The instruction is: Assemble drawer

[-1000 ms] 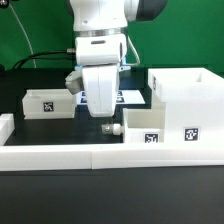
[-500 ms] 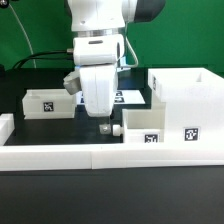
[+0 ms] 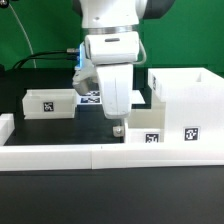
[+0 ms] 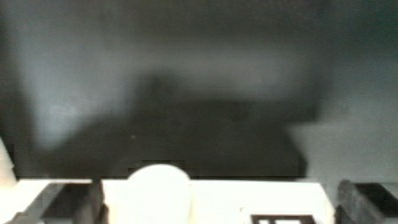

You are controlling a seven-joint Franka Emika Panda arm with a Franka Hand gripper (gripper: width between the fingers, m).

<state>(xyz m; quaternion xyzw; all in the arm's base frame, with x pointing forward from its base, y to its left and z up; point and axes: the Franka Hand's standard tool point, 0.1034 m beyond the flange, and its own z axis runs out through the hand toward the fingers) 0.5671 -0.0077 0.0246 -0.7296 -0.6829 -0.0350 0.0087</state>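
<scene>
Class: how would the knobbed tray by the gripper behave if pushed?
The tray looks like rigid plastic, probably stiff and light. Low and flat, it should slide, not tip. Its rounded knob might slip from the fingers.

tray (image 3: 48, 102): exterior view's left | box (image 3: 188, 95): exterior view's right | second tray (image 3: 150, 124): before box | border wall (image 3: 60, 155): foremost

- The dark surface (image 3: 60, 128) carried only white parts.
- A shallow tray (image 3: 50, 102) lay toward the exterior view's left.
- The tall box (image 3: 190, 95) stood at the right, with a second tray (image 3: 145, 125) just beside it.
- The marker board (image 3: 90, 98) lay flat behind.
- A long border wall (image 3: 60, 153) ran along the front.
</scene>
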